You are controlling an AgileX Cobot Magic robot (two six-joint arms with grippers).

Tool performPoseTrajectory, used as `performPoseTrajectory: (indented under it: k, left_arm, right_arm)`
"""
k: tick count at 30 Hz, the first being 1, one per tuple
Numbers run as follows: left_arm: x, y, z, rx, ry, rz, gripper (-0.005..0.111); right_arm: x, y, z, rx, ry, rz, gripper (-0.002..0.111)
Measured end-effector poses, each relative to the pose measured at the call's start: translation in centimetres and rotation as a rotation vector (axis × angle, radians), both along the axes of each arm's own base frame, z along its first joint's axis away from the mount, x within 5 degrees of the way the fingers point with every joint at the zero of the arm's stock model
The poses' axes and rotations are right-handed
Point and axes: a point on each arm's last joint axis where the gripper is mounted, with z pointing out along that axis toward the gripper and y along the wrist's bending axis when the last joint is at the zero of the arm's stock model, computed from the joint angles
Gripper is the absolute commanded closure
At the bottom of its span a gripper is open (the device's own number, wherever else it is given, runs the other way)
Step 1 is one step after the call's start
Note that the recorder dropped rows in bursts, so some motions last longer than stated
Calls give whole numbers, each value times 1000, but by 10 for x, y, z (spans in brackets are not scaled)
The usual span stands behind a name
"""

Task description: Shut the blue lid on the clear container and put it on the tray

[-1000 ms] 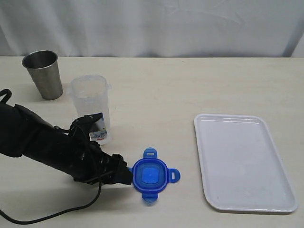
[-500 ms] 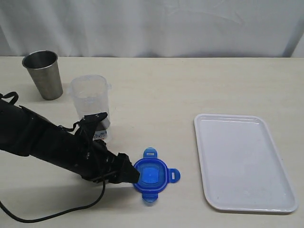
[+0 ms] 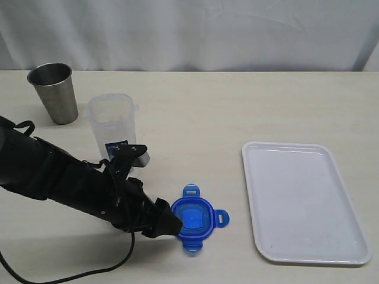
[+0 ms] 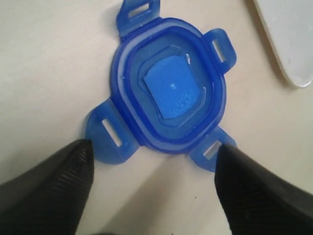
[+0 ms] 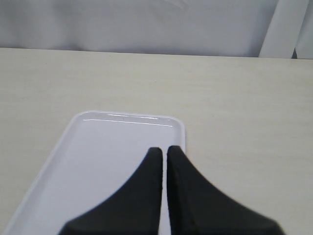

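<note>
The left tool [image 3: 173, 225] lies low on the desk [image 3: 237, 106] in the lower left of the exterior view, at the end of a black arm that slants in from the left edge, with a black cable [image 3: 71, 269] looping under it. Its fingers [image 4: 54, 186] are spread wide and sit at either side of the lid's [image 3: 194, 218] near edge. In the left wrist view one fingertip is just beside one snap tab and the other meets or overlaps the neighbouring tab, while the body of the lid lies free between them. The lid rests flat on the desk, lower centre of the exterior view, with its four tabs sticking out and a small square sticker in its middle. The container [image 3: 112, 127] stands upright and open-topped at left of centre, behind the arm, its label [image 3: 116, 148] low on the side. A steel cup [image 3: 54, 93] stands upright at upper left, near the container but apart from it. The tray [image 3: 305, 201] lies flat at lower right, well apart from the lid. The right tool [image 5: 164, 156] appears only in its own wrist view, held short of the tray with its fingers drawn together, only a thin slit between them, holding nothing.
</note>
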Motion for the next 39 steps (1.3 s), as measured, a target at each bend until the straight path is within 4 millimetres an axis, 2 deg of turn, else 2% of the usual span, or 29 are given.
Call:
performPoseTrajectory:
  k: [2, 7, 9, 16, 24, 30, 32, 36, 39]
  left_arm:
    - [0, 0, 0, 7, -7, -2, 39]
    - [3, 0, 1, 33, -38, -44, 52]
    - [4, 0, 1, 51, -57, -86, 53]
    - [8, 0, 25, 89, -182, -214, 53]
    - [3, 2, 51, 137, -352, -391, 53]
    - [-7, -22, 53, 167, -516, -572, 52]
    - [-10, -36, 54, 217, -613, -614, 46]
    - [0, -50, 60, 294, -691, -566, 46]
    - [20, -66, 56, 296, -711, -573, 46]
  right_arm:
    - [0, 0, 0, 0, 0, 0, 104]
    - [0, 0, 0, 0, 0, 0, 104]
    - [0, 0, 0, 0, 0, 0, 104]
    - [0, 0, 0, 0, 0, 0, 104]
    - [0, 0, 0, 0, 0, 0, 104]
    - [0, 0, 0, 0, 0, 0, 104]
    - [0, 0, 0, 0, 0, 0, 104]
    - [0, 0, 0, 0, 0, 0, 104]
    - [0, 0, 0, 0, 0, 0, 104]
